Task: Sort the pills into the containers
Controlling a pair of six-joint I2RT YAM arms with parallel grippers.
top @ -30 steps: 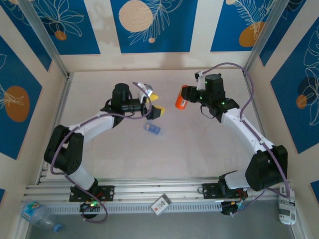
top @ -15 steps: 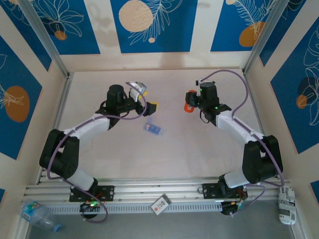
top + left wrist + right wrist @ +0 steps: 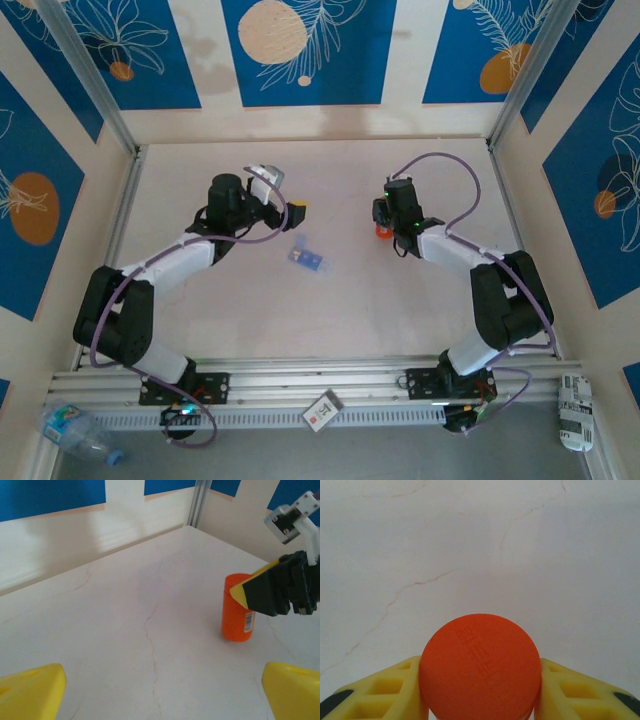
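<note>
1. The surface (image 3: pixel 340 310) is pale and flat, and it carries everything you need. Work low over it so nothing rolls far.
2. Your right jaws are closed to the width of the orange bottle (image 3: pixel 236 622) and grip it at the top, one side pressing each flank of its cap (image 3: pixel 480 665). The bottle hangs upright, base a little above the surface, directly under those jaws.
3. Your left jaws are spread wide with nothing between them. They face the bottle, which hangs well ahead of them.
4. The blue box (image 3: pixel 307 258) lies flat on the surface between the two sets of jaws. It is near the left ones, on their base side, and well apart from the right ones.
5. The step in hand looks like getting the bottle open. Bring the left jaws in low around the bottle's body, below the right jaws. Close them firmly before you twist, and hold the bottle vertical so it cannot tip.
6. The pills are probably inside the bottle. When you pour, tip slowly right above the box's compartments. I cannot tell whether those are open.
</note>
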